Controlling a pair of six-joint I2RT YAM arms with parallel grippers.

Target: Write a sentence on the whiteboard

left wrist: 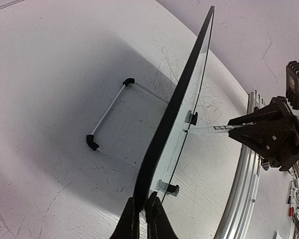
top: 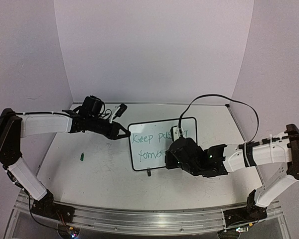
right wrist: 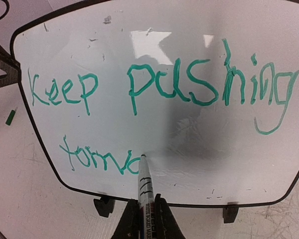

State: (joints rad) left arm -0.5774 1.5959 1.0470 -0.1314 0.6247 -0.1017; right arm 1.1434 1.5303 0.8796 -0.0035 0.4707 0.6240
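Whiteboard (top: 152,127) stands upright near the middle of the desk (top: 89,179), a little toward the far edge, with its written side facing the near edge. It leans on a thin wire stand (left wrist: 107,112) behind it and rests on two small black feet (right wrist: 103,205).

The left gripper (left wrist: 145,203) is closed on the left rim of the board. I think it pinches the rim so that the board does not slide or tip back when the pen presses on it.

The right gripper (right wrist: 146,206) is closed around a marker (right wrist: 144,179) and holds it pointing at the board, with the tip touching the white face at the end of the lower line. The sentence (right wrist: 159,89) is in green: "Keep pushing" is complete on top, and the line under it stops partway through "forward". So the writing seems almost done, with only the last letters missing.

A small green cap (top: 82,157) lies apart on the desk, near its left edge. The desk is white with faint grey scribbles (left wrist: 209,102), and a metal rail (top: 139,216) runs along its near edge. Plain pale walls (top: 154,50) close the space on three sides.
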